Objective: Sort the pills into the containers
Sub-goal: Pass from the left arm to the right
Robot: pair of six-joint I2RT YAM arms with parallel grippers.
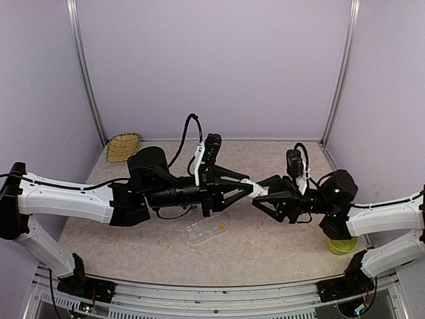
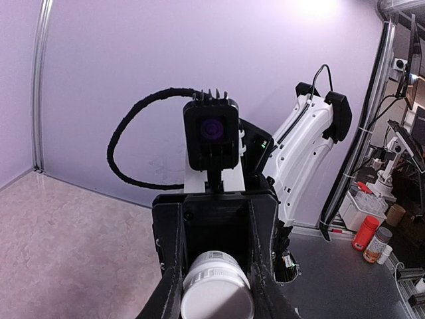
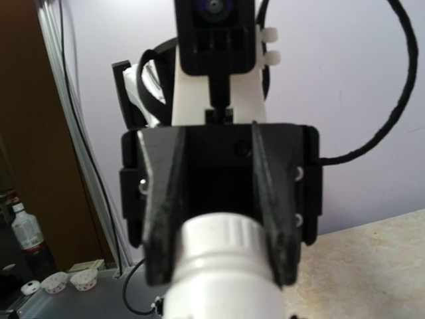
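A small white bottle (image 1: 259, 191) hangs in mid-air above the table's middle, between both arms. My left gripper (image 1: 247, 186) is shut on its ribbed cap (image 3: 222, 236), and its fingers (image 2: 167, 296) press both sides. My right gripper (image 1: 264, 195) faces it from the other end, jaws flanking the labelled body (image 2: 222, 260). They press on the bottle. Below, the clear organizer box (image 1: 202, 234) lies flat on the table, its cells being the containers. Several orange pills show in a cell at its right end. Other pills are too small to make out.
A woven basket (image 1: 123, 146) sits at the back left corner. A yellow-green bowl (image 1: 342, 246) stands at the right, partly under the right arm. Purple walls and metal posts close in the table (image 1: 265, 249) on three sides.
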